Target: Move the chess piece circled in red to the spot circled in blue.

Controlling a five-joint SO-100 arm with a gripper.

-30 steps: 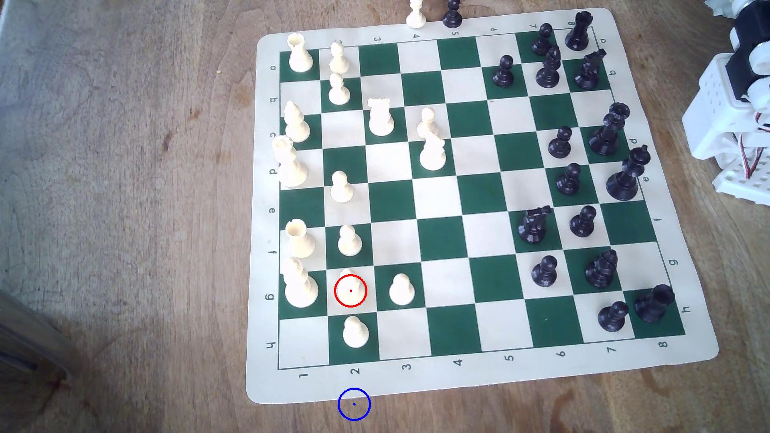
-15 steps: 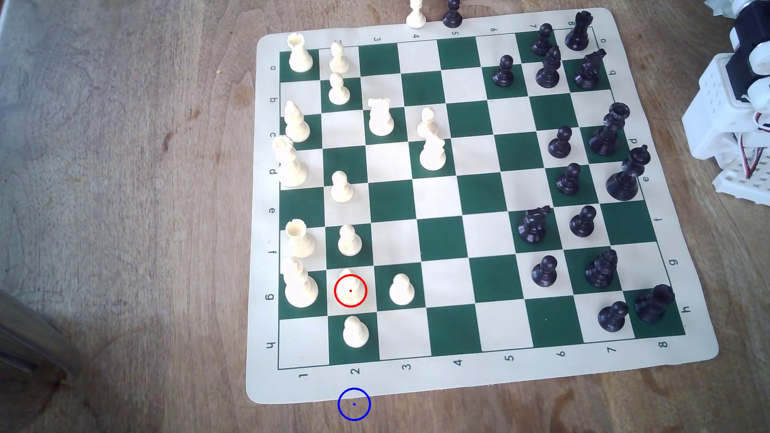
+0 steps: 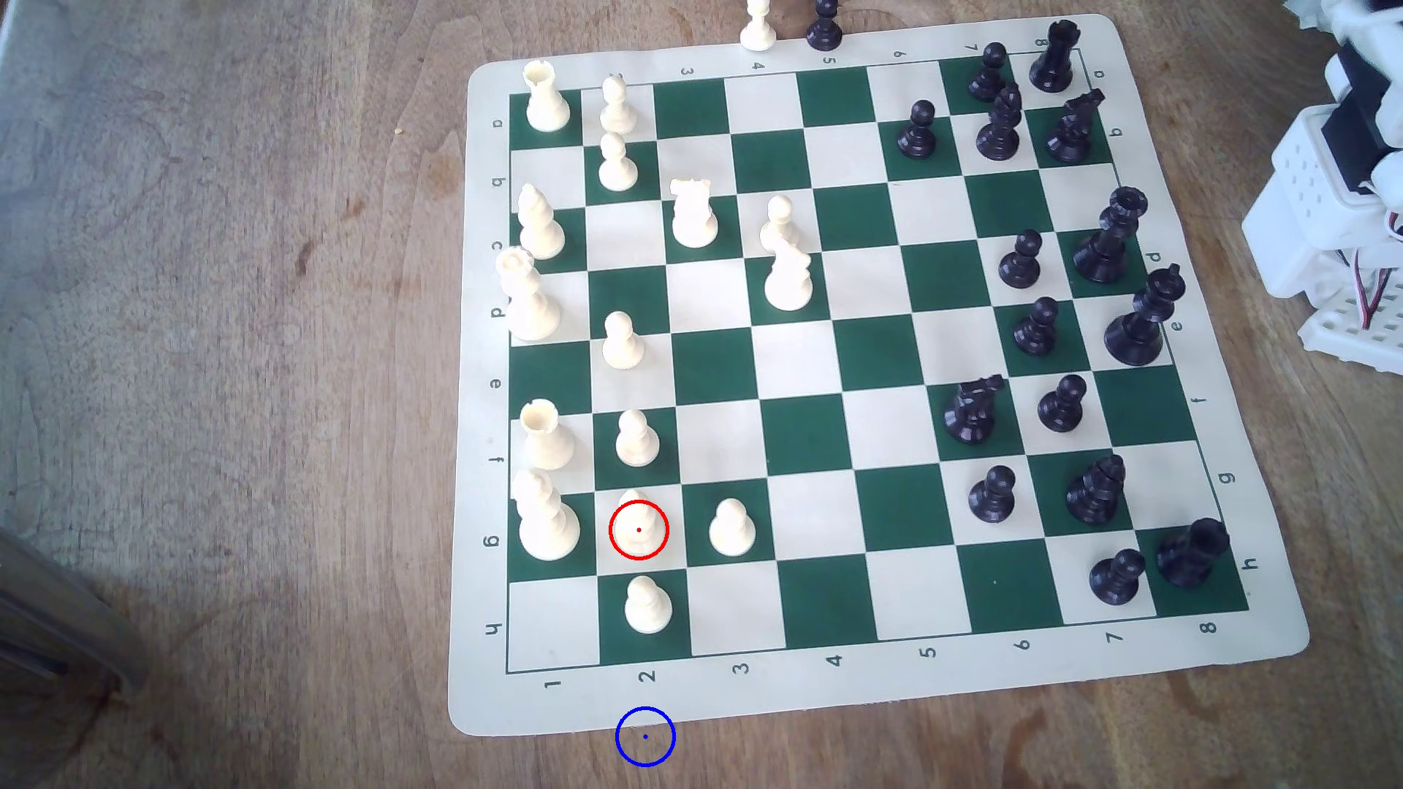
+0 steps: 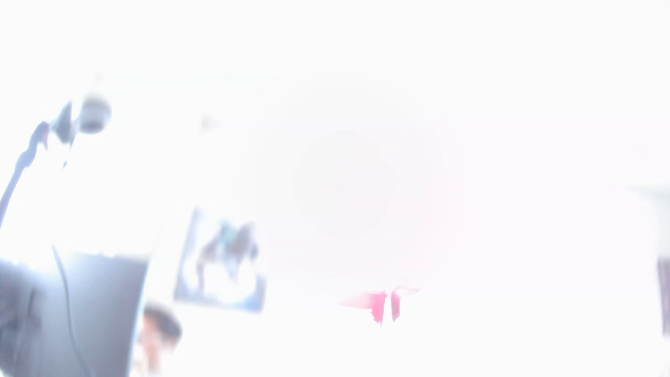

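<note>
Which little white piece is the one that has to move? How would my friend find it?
Find the green-and-cream chess mat and its corner nearest the exterior view's bottom left. The circled bishop stands on a cream square in the row marked g. A tall king is beside it; only this bishop wears a red ring.

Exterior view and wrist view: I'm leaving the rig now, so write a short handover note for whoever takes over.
Jaws: shut, holding nothing; the wrist view is washed out. The arm is at the exterior view's right edge, off the board.
The red-circled white bishop stands on g2, untouched.
The blue-circled spot is bare wood just off the board's near edge, below the 2.
Done: nothing.
Left: reach, grasp, carry, release.
</note>
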